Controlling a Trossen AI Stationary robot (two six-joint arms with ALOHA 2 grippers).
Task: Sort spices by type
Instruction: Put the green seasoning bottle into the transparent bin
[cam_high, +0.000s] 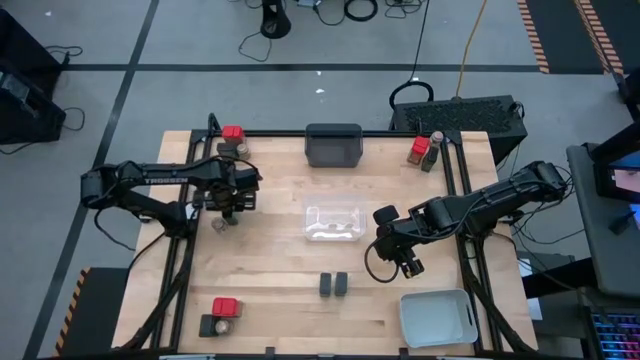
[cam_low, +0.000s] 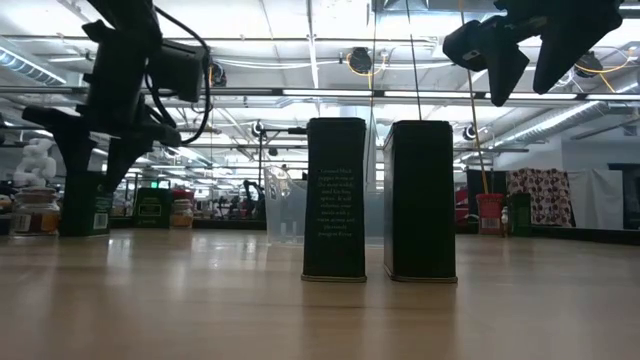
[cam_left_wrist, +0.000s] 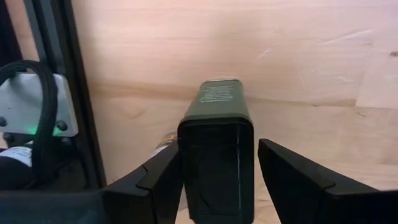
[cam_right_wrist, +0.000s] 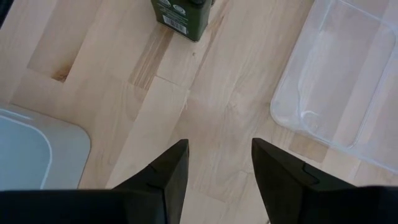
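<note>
My left gripper (cam_left_wrist: 217, 152) points straight down near the table's left edge. It is open around the top of a dark green-black spice tin (cam_left_wrist: 217, 106), with wood showing between the tin and one finger. A small round jar (cam_high: 218, 225) stands just beside it. My right gripper (cam_right_wrist: 214, 149) hangs open and empty above bare wood right of centre. Two black boxy tins (cam_high: 334, 285) stand upright side by side near the table's front. Red-topped and dark spices cluster at the far left (cam_high: 232, 140), far right (cam_high: 425, 150) and near left (cam_high: 222, 315). My left gripper has a finger on either side of the tin's upper end (cam_left_wrist: 214, 134), coming from above. One finger (cam_left_wrist: 165, 174) lies close against the tin's side, and I cannot tell whether it touches. The other stands clear of it.
A dark grey tray (cam_high: 333, 145) sits at the far middle, a clear tray (cam_high: 333, 222) at the centre and a pale grey tray (cam_high: 437, 318) at the near right. Black frame rails (cam_high: 180, 260) run along both sides of the table. Bare wood lies between the trays.
</note>
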